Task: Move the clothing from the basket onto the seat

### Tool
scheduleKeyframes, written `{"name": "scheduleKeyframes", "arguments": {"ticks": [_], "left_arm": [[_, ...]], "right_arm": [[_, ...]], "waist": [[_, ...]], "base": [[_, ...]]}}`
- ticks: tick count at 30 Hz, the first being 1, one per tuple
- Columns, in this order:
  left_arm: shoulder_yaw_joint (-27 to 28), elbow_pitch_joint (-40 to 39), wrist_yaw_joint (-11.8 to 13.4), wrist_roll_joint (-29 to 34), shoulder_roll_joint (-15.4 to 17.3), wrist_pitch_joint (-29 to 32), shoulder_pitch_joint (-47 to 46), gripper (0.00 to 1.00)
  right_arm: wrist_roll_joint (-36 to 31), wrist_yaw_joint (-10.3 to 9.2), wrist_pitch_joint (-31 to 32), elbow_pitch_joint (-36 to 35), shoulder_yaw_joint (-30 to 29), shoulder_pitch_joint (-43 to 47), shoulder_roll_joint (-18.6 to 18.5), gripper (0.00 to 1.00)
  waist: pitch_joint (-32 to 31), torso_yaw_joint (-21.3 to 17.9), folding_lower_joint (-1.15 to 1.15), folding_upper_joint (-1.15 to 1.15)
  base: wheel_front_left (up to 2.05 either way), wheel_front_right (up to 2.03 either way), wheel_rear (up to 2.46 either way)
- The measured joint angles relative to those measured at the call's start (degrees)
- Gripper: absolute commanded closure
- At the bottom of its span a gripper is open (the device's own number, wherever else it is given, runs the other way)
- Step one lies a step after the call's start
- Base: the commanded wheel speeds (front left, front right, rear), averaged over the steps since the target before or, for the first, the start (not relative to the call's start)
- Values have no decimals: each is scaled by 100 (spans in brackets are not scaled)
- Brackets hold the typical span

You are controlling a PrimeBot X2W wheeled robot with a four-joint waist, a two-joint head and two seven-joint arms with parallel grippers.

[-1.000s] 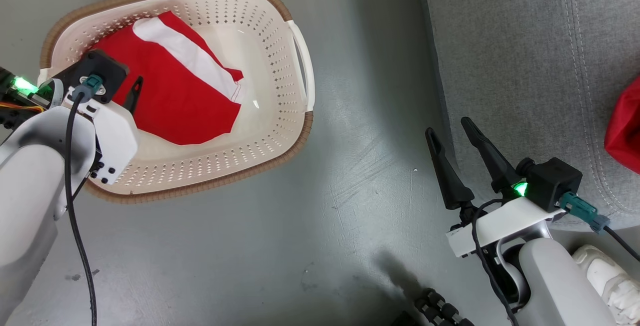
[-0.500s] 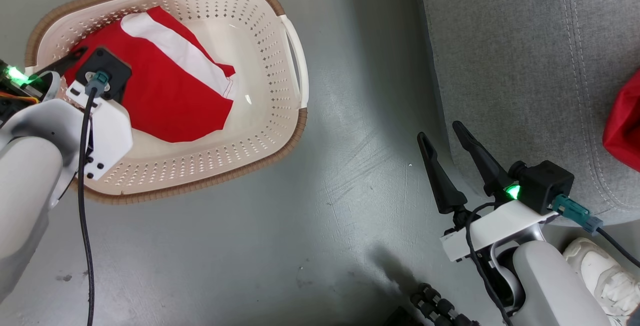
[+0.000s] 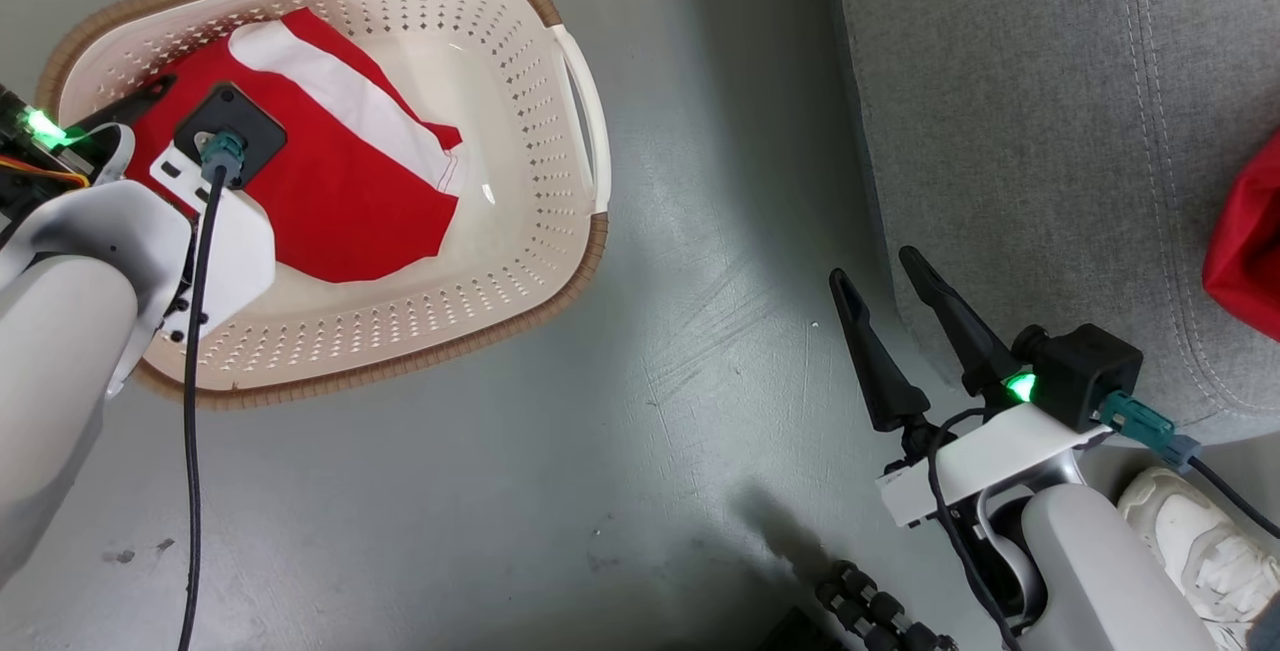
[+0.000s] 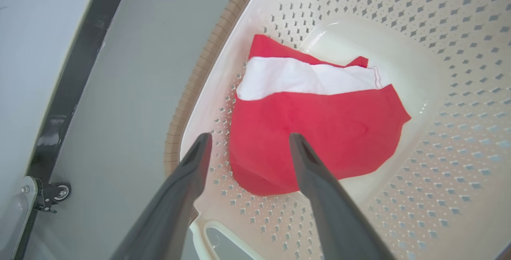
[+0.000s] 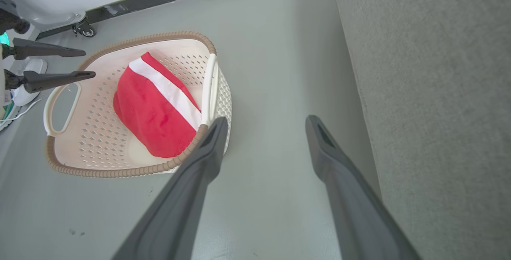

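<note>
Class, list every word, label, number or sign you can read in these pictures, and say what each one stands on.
There is no readable text.
The red garment in the laundry basket has a plain white band without lettering.
The grey sofa, the left gripper and the right gripper bear no visible print.

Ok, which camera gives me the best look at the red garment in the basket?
The left wrist view: the red garment shows large and nearly whole, white band included, beyond the open left gripper. In the head view the left arm covers one side of it; the right wrist view shows it smaller, at a slant.
</note>
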Motion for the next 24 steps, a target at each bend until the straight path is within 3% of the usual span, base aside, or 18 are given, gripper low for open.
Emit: {"name": "scheduleKeyframes", "arguments": {"ticks": [24], "left_arm": [[53, 105, -59, 0, 48, 65, -307, 0]], "right_arm": [[121, 0, 1, -110, 113, 214, 2, 0]], "waist": [[323, -123, 0, 0]], "base": [[0, 0, 0]]}}
